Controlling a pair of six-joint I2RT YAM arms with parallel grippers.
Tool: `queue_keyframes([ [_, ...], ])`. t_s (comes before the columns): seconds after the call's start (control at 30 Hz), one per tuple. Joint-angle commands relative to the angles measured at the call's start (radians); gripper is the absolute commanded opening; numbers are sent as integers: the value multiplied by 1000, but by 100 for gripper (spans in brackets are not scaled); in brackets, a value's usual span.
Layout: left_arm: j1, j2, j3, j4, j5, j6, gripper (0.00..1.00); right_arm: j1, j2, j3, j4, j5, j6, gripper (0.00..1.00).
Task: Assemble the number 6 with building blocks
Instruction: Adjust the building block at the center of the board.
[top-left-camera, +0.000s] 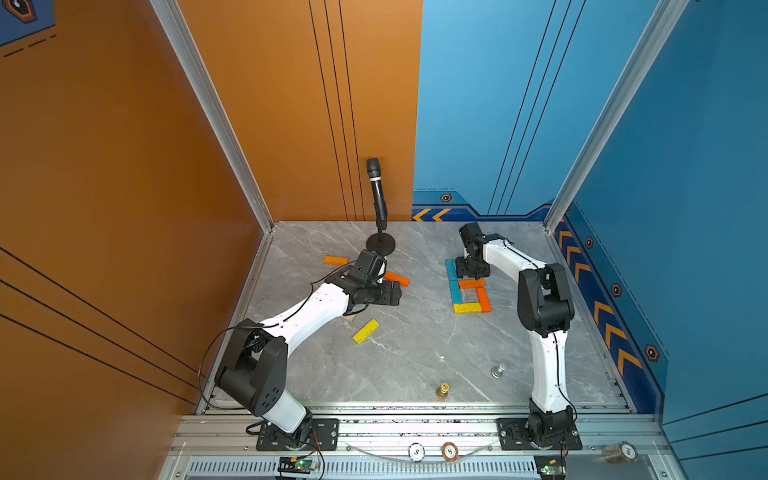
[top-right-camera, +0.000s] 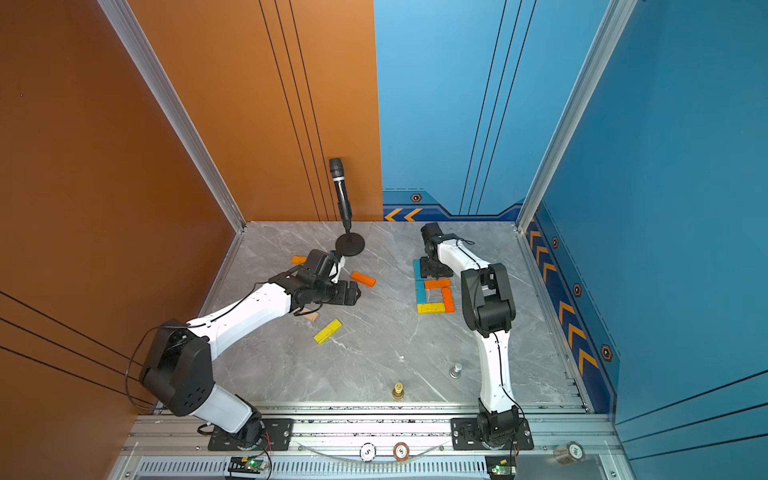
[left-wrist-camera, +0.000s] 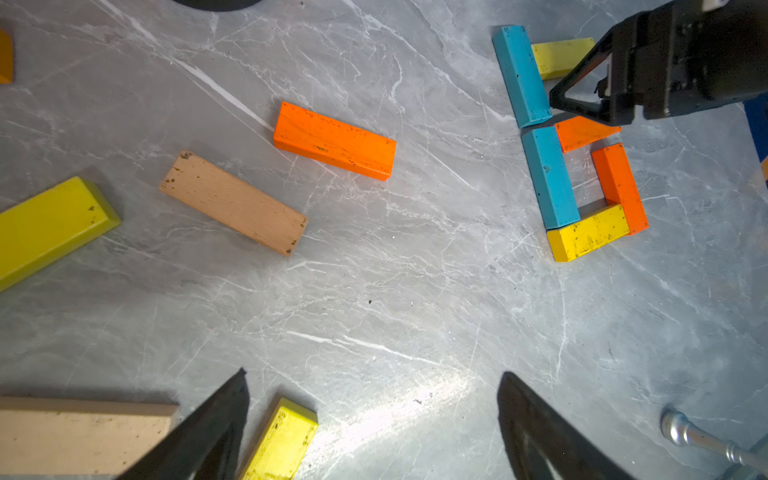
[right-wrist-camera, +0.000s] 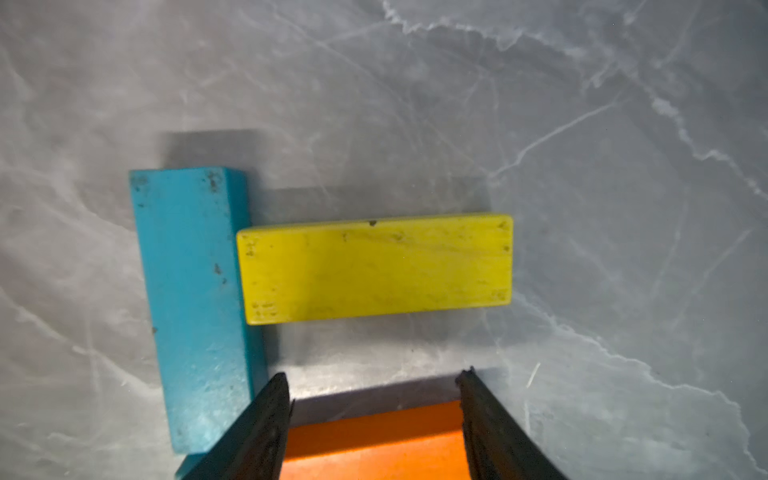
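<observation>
The building blocks form a figure at the right: two blue (top-left-camera: 456, 293), a middle orange (top-left-camera: 471, 284), a right orange (top-left-camera: 483, 300) and a bottom yellow (top-left-camera: 467, 308). A top yellow block (right-wrist-camera: 378, 268) lies against the upper blue (right-wrist-camera: 191, 291). My right gripper (top-left-camera: 471, 272) (right-wrist-camera: 372, 374) hovers just above the middle orange block (right-wrist-camera: 374, 449), jaws partly apart, holding nothing. My left gripper (top-left-camera: 395, 293) (left-wrist-camera: 374, 372) is wide open above bare table. Loose blocks lie around it: orange (left-wrist-camera: 334, 141), tan (left-wrist-camera: 232, 201), yellow (top-left-camera: 366, 331), another orange (top-left-camera: 336, 260).
A microphone (top-left-camera: 378, 195) on a round stand (top-left-camera: 380, 243) rises at the back centre. A gold chess piece (top-left-camera: 443, 390) and a silver one (top-left-camera: 498, 370) stand near the front. Walls close in the left, back and right sides.
</observation>
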Motion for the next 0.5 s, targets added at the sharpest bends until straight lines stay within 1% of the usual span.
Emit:
queue_keyframes([
  [0.0, -10, -25, 29, -21, -25, 8, 94, -39, -112, -1, 27, -106, 46, 66],
  [0.1, -11, -30, 21, -15, -25, 7, 94, -69, -126, -37, 42, -140, 60, 65],
  [0.27, -9, -35, 10, -5, -23, 6, 94, -103, -127, -77, 50, -157, 70, 63],
  [0.47, -8, -47, -1, -5, -25, 9, 94, -127, -96, -80, 46, -157, 63, 57],
])
